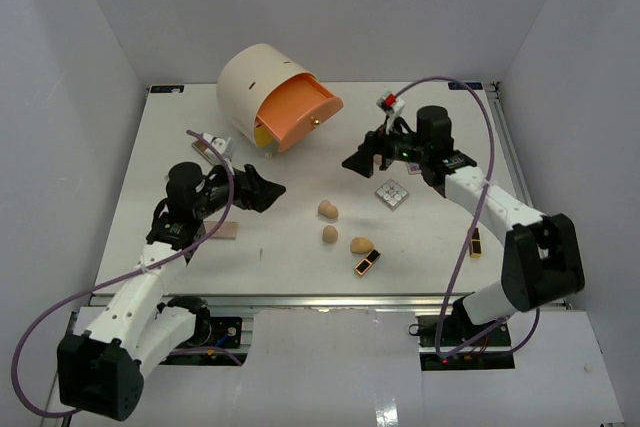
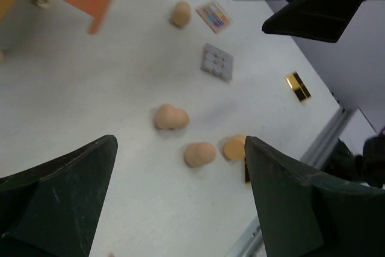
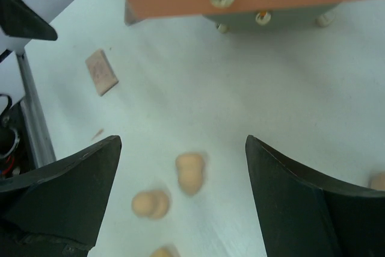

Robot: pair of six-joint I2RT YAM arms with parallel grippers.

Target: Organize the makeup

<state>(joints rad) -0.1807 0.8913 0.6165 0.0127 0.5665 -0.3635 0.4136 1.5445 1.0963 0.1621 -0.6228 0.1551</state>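
Rightward, slim case [image 1: 476, 244] near table [image 1: 440, 272] edge.

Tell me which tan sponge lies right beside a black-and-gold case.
The frontmost sponge in the top view, almost touching the case; the other three lie clear of it.

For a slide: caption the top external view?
Open left gripper and open right gripper hover over a white table holding tan egg-shaped sponges and a cream cylindrical drawer unit.

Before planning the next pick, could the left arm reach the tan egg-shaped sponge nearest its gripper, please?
Probably yes: the open left gripper faces the tan egg-shaped sponge across bare white table, with nothing between them.
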